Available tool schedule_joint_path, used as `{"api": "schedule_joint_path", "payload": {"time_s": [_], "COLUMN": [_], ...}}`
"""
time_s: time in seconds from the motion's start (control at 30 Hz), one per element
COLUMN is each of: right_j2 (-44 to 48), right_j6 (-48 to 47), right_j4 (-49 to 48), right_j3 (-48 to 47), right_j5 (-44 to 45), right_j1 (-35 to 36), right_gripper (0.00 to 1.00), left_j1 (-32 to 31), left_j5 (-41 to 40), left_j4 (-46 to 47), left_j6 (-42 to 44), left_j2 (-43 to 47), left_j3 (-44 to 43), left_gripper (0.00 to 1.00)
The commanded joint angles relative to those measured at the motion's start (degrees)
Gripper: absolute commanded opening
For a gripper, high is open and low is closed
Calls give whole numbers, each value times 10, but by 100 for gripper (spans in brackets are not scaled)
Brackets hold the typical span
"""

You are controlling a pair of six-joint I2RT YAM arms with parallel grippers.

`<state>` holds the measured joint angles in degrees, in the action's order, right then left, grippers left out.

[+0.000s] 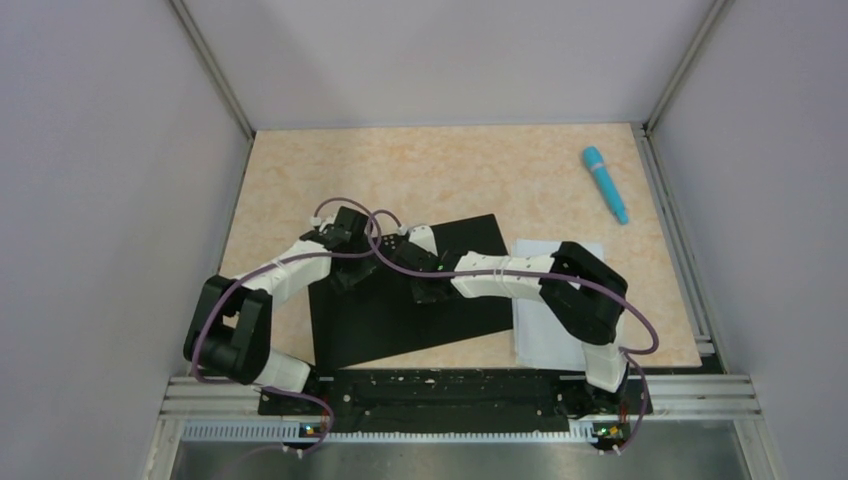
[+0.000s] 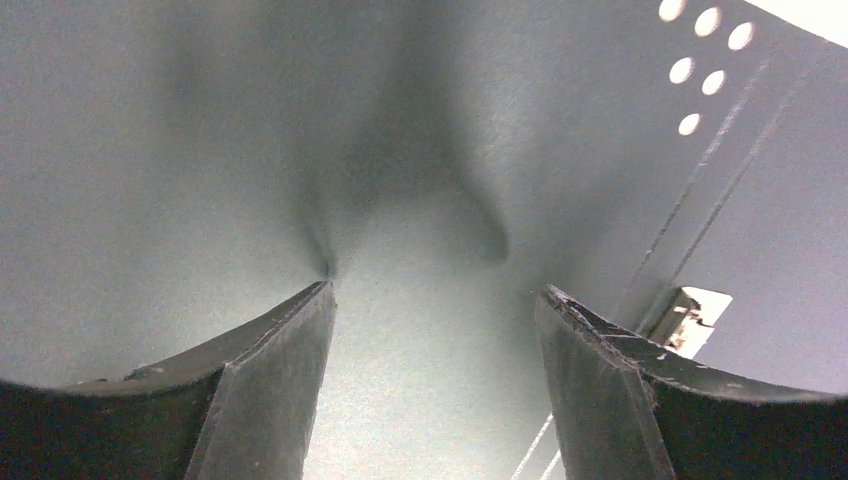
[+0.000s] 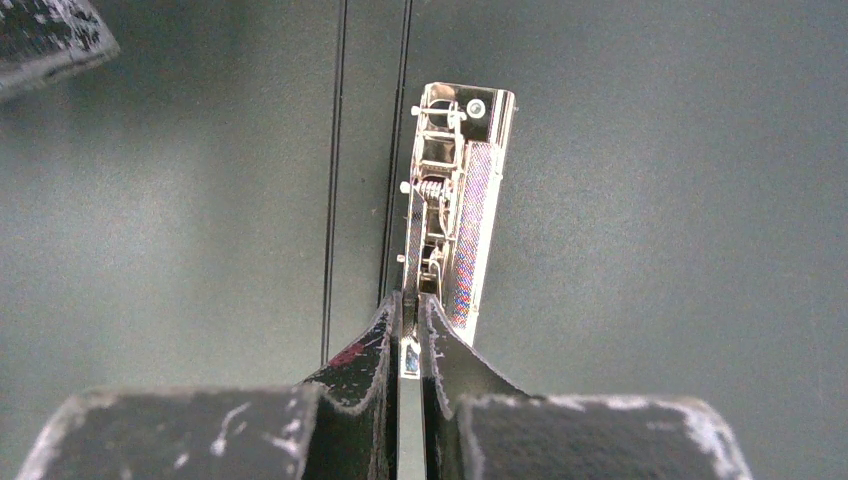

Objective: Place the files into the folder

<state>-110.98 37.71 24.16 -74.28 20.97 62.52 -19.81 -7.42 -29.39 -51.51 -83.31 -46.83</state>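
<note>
**Right gripper pinches the metal clip of the open folder**

The folder lies open and flat on the table, black inside facing up. Its near edge is close to the arm bases and it reaches toward the middle of the tabletop. Just to its right lie the white sheets in a flat stack. Their left edge is just beside the folder, and the right arm passes over part of them, so none of the paper is inside the folder.

Both arms lean in over the folder's far half. In the right wrist view the two fingers are pressed together on the near end of the shiny clip, with a sliver of metal showing between them. The clip runs away from the fingers, along the fold lines. The left gripper is just left of there, low over the black surface. Its fingers are spread wide with nothing between them, and whether they touch the folder cannot be told. The clip shows at the right of that view, and a few small round holes show farther off.

Well apart from all this, at the far right of the table, lies a blue-green pen.
</note>
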Motion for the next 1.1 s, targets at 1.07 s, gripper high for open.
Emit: {"api": "schedule_joint_path", "payload": {"time_s": [1.07], "right_j2": [56], "right_j6": [-31], "right_j4": [-11], "right_j3": [37], "right_j5": [-48], "right_j1": [5], "right_gripper": [12], "left_j1": [-39], "left_j5": [-97], "left_j4": [-59], "left_j6": [-67], "left_j2": [-48], "left_j3": [-16], "left_gripper": [78]}}
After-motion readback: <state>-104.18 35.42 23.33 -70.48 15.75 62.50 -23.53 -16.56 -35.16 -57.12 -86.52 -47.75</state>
